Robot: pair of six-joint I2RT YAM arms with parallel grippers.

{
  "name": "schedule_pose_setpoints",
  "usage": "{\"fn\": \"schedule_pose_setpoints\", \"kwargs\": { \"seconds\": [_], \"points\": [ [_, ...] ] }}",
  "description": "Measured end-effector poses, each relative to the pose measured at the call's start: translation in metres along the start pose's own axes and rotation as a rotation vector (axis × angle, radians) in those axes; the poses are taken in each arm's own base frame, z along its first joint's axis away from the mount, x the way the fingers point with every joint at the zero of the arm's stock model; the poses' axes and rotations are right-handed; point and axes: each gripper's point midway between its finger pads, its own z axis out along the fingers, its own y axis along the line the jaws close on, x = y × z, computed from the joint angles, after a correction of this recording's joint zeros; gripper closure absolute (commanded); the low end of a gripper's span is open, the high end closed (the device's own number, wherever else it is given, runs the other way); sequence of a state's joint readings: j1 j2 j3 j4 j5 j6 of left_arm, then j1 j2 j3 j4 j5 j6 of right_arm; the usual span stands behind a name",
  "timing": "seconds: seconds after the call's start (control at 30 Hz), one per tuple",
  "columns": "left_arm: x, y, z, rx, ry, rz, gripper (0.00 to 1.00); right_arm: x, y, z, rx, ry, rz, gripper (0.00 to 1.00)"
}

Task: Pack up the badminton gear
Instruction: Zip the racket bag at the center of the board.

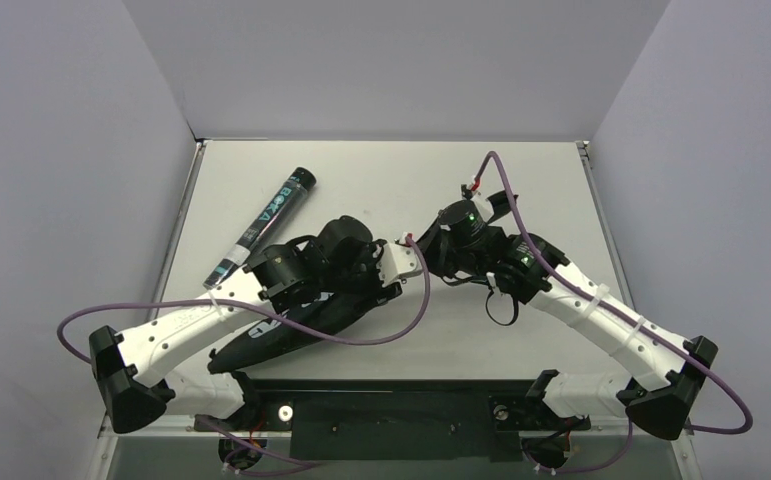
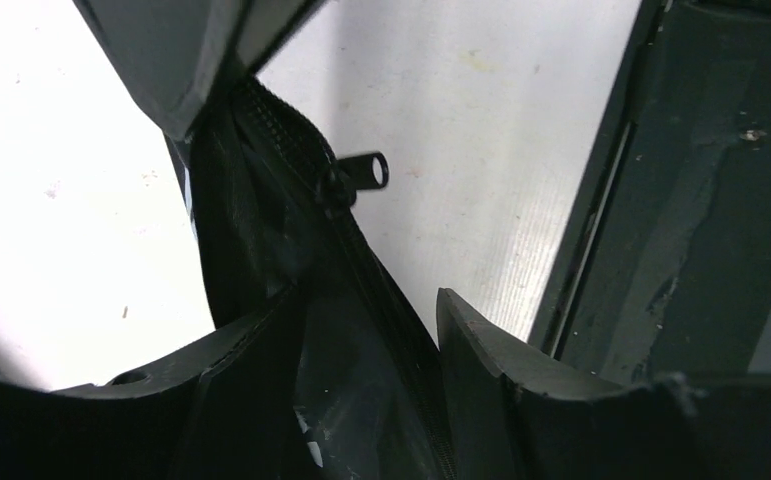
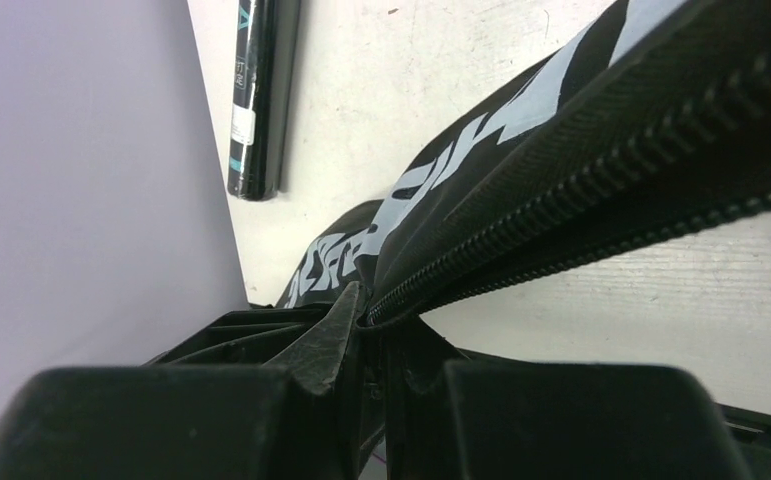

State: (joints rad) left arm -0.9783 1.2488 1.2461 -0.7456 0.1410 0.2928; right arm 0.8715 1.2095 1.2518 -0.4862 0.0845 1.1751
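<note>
1. the black racket-shaped bag (image 1: 271, 345) lies partly on the table (image 1: 381, 175), its far end held up, running slantwise from the near left corner toward the middle.
2. both arms reach in over the far end of the bag and meet there, close together.
3. the left gripper (image 2: 369, 305) has its jaws spread apart, one on each side of the bag's zippered edge. a strip of bare table shows between the zipper (image 2: 381, 280) and the right-hand finger (image 2: 481, 350), so it is not clamped on anything.
4. the zipper pull (image 2: 364, 171) stands out sideways from the zipper just beyond the left gripper's fingertips, untouched by them.
5. the right gripper (image 3: 371, 315) is clenched tight on the edge of the bag, with the zipper teeth running straight in between its two fingers.
6. from the right wrist view the bag's side stretches away from that grip, its white lettering (image 3: 411, 190) partly readable.
7. the long black tube (image 1: 263, 222) with teal print lies on the table at the far left, near the side wall (image 1: 71, 150). it sits slantwise, close to the bag, but whether they touch i cannot tell.
</note>
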Motion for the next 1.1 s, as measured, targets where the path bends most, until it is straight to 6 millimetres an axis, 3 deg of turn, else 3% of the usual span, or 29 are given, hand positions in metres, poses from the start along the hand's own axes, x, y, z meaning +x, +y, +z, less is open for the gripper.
{"fn": "schedule_pose_setpoints", "kwargs": {
  "seconds": [0.23, 0.37, 0.57, 0.63, 0.73, 0.77, 0.8, 0.93, 1.0, 1.07, 1.1],
  "points": [
    [-0.01, 0.012, 0.002, -0.051, 0.003, 0.009, 0.42, 0.005, 0.004, 0.004, 0.001, 0.004, -0.014, 1.0],
    [-0.021, 0.011, -0.002, -0.053, -0.032, 0.021, 0.4, 0.007, 0.005, 0.003, -0.001, 0.009, -0.017, 1.0],
    [-0.024, 0.005, -0.002, -0.048, -0.035, 0.051, 0.43, 0.007, 0.008, 0.0, -0.007, 0.015, -0.017, 1.0],
    [-0.024, 0.005, -0.002, -0.048, -0.036, 0.069, 0.51, 0.006, 0.01, -0.001, -0.011, 0.013, -0.017, 1.0],
    [-0.022, 0.007, -0.001, -0.057, -0.032, 0.1, 0.77, 0.007, 0.008, -0.001, -0.006, 0.018, -0.019, 1.0],
    [-0.021, 0.007, -0.001, -0.06, -0.03, 0.109, 0.92, 0.007, 0.008, -0.001, -0.003, 0.019, -0.019, 1.0],
    [-0.02, 0.008, -0.001, -0.065, -0.029, 0.118, 0.97, 0.009, 0.006, -0.002, 0.001, 0.024, -0.022, 1.0],
    [-0.018, 0.011, -0.005, -0.085, -0.033, 0.13, 1.0, 0.012, 0.005, -0.003, 0.005, 0.039, -0.025, 1.0],
    [-0.018, 0.011, -0.007, -0.089, -0.036, 0.13, 1.0, 0.012, 0.006, -0.003, -0.001, 0.041, -0.024, 0.94],
    [-0.019, 0.011, -0.009, -0.089, -0.04, 0.128, 1.0, 0.011, 0.007, -0.004, -0.006, 0.039, -0.022, 0.72],
    [-0.019, 0.01, -0.009, -0.087, -0.042, 0.125, 1.0, 0.01, 0.008, -0.006, -0.012, 0.04, -0.023, 0.55]
  ]
}}
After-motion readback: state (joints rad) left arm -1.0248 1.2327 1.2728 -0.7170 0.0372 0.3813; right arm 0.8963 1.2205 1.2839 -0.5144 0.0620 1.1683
